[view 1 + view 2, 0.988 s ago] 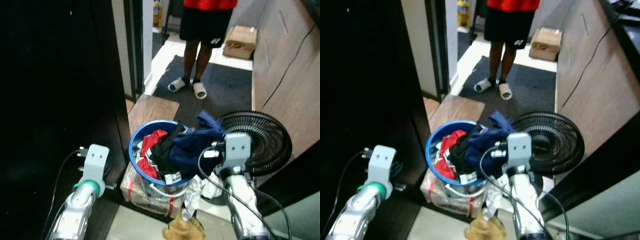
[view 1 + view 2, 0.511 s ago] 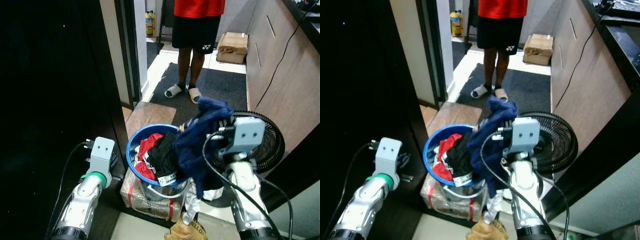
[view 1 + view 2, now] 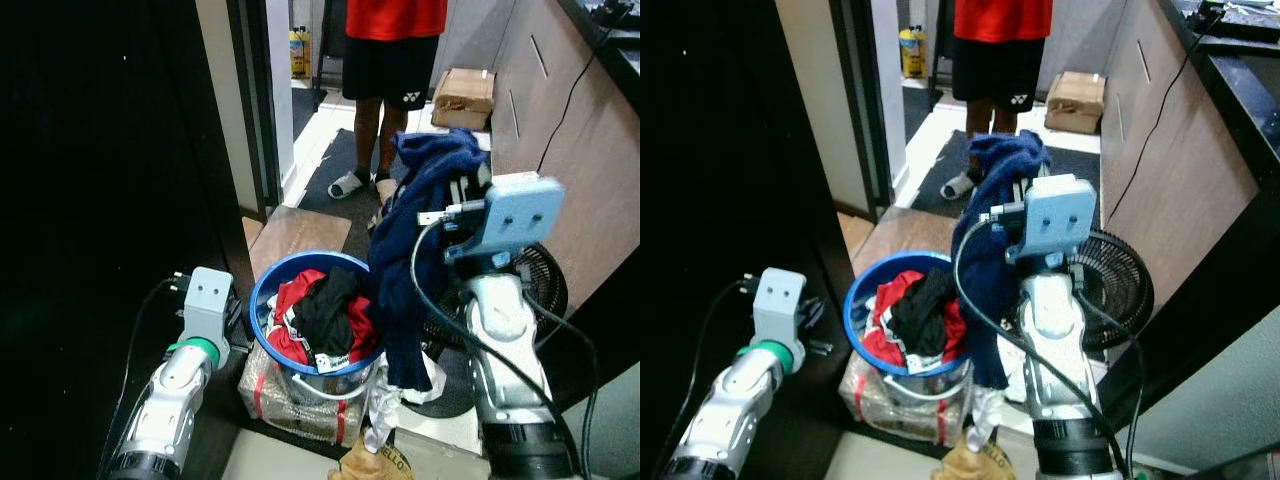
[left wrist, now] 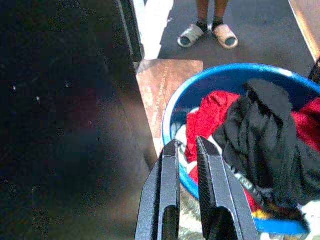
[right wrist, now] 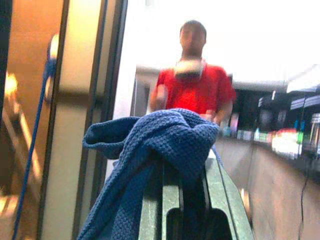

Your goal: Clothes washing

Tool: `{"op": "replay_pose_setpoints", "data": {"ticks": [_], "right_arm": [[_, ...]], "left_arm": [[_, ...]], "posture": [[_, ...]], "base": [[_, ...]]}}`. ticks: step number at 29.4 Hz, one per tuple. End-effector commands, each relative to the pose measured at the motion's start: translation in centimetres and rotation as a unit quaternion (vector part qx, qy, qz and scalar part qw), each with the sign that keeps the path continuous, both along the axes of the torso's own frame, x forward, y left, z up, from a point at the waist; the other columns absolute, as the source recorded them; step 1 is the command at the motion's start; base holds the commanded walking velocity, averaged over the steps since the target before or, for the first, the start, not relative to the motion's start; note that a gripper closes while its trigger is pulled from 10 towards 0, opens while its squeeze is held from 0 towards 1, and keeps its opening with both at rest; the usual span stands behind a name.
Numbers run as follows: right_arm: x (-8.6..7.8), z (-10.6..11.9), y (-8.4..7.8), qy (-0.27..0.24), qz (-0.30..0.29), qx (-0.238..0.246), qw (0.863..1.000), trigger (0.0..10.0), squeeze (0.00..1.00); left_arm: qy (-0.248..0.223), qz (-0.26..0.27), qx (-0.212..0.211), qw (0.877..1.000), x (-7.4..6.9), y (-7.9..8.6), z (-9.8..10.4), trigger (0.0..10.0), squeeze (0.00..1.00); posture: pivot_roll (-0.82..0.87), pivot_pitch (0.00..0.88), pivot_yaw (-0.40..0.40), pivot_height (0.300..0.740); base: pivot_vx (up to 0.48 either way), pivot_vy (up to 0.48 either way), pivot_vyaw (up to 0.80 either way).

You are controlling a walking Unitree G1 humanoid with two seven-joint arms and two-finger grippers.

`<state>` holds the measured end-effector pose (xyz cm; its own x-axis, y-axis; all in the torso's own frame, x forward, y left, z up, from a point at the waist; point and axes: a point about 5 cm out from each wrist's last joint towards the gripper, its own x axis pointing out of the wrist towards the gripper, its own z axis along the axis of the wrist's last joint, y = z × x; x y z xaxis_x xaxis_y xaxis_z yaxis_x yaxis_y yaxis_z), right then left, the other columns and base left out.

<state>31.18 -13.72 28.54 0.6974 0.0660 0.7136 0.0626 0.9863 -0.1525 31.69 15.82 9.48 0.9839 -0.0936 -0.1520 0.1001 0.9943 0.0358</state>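
Left eye view: the right gripper is raised at about 2 o'clock from the blue basket, its 2 fingers clamped on a dark blue towel that drapes over them and hangs down past the basket's rim. The right wrist view confirms the knitted cloth bunched over the finger tips, with a person in a red shirt standing beyond. The basket holds a red garment and a black garment, and sits on a wrapped package. A black fan lies at 3 o'clock from the basket. The left gripper hovers near the basket's rim at 9 o'clock, its fingers narrow, nearly together, and empty.
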Motion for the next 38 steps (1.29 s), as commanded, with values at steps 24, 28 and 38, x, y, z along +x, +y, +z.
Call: {"op": "replay_pose_setpoints", "data": {"ticks": [24,28,38], "right_arm": [[1.0,-9.0,5.2,0.172,0.088,-0.079,0.978,10.0,0.00],[1.1,-8.5,4.7,0.173,0.089,-0.025,0.981,10.0,0.00],[-0.1,0.9,0.4,0.006,0.016,-0.001,1.000,10.0,0.00]], "left_arm": [[-0.256,-0.036,-0.011,0.966,0.1,-2.5,13.4,10.0,0.00],[-0.231,-0.030,-0.047,0.971,0.0,-2.4,12.8,10.0,0.00],[-0.241,-0.069,-0.052,0.967,0.9,-3.9,14.4,10.0,0.00]], "posture": [[0.12,0.000,-0.041,0.740],[0.12,0.000,-0.021,0.740],[0.09,0.000,0.037,0.740]], "base": [[0.000,0.000,0.00],[0.000,0.000,0.00],[0.000,0.000,0.00]]}}
